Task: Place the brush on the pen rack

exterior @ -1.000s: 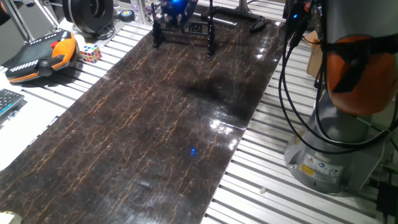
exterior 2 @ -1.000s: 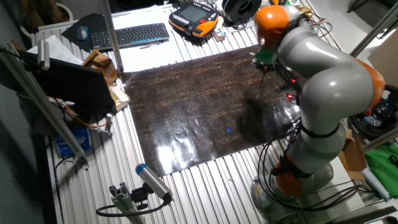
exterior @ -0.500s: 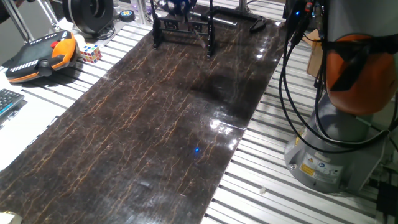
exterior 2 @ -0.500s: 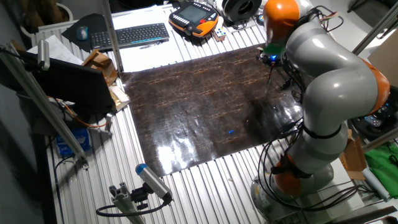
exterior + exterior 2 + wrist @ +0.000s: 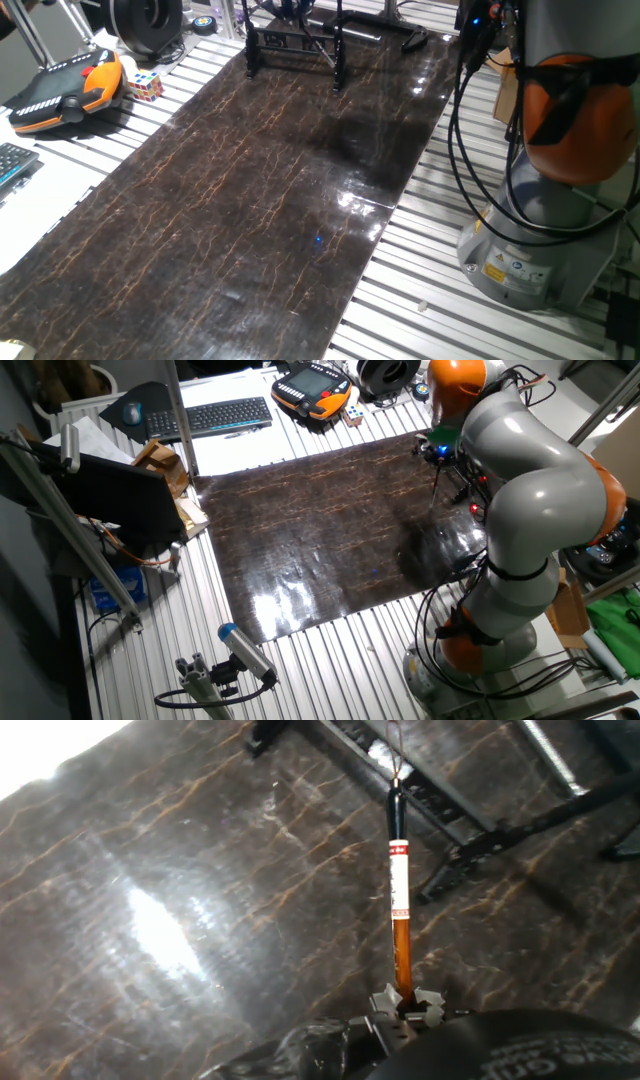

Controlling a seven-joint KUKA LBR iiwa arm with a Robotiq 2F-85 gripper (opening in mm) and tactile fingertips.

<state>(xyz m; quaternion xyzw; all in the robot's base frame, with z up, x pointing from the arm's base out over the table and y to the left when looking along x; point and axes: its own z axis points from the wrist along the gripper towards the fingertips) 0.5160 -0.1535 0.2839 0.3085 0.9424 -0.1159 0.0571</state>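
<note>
In the hand view my gripper (image 5: 404,1007) is shut on the orange-brown end of the brush (image 5: 399,890). The brush points away from the hand, with a white-and-red label and a dark far end. That far end lies in line with the bar of the black pen rack (image 5: 445,800); I cannot tell how high it is above it. In one fixed view the pen rack (image 5: 295,42) stands at the far end of the dark marble board, with the hand just over it at the top edge. In the other fixed view the gripper (image 5: 438,452) hangs below the orange wrist.
An orange-black teach pendant (image 5: 65,90) and a colour cube (image 5: 143,85) lie left of the board. A black clamp (image 5: 415,40) lies right of the rack. The robot base (image 5: 530,250) and hanging cables (image 5: 465,130) stand on the right. A keyboard (image 5: 215,415) lies beyond the board.
The hand with the brush has moved toward the rack's end of the board and now sits above the rack. The rack has not moved.
</note>
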